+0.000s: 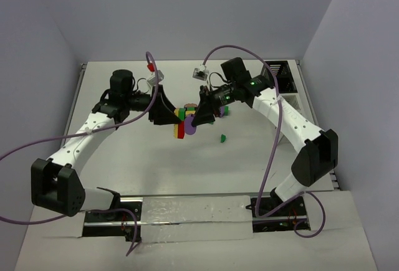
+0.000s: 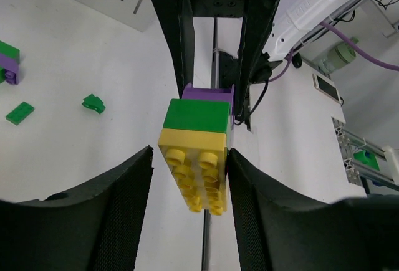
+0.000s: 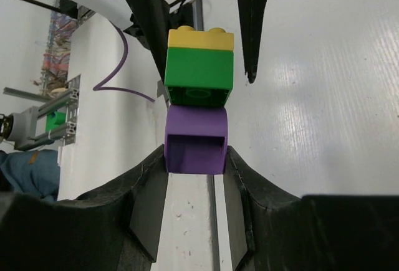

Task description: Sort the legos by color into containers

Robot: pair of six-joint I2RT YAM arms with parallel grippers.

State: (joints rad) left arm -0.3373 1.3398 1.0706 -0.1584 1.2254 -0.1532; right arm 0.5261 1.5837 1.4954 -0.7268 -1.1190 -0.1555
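Note:
A stack of legos hangs over the table between my two grippers: a yellow brick (image 2: 198, 165), a green brick (image 2: 197, 115) and a rounded purple piece (image 3: 195, 139). My right gripper (image 3: 195, 154) is shut on the purple piece, with both pads against its sides. My left gripper (image 2: 190, 159) is open around the yellow brick; its right finger (image 2: 249, 184) touches the brick and its left finger (image 2: 128, 184) stands apart. In the top view the stack (image 1: 185, 114) sits mid-table between the left gripper (image 1: 173, 120) and the right gripper (image 1: 195, 121). The white rack (image 1: 282, 79) stands at the back right.
Loose pieces lie on the table: a red one (image 1: 179, 131) under the grippers, a green one (image 1: 221, 138), a red one (image 1: 150, 67) at the back, two green ones (image 2: 93, 103) (image 2: 20, 113), and a green-on-purple pair (image 2: 7, 64). Purple cables arch over both arms.

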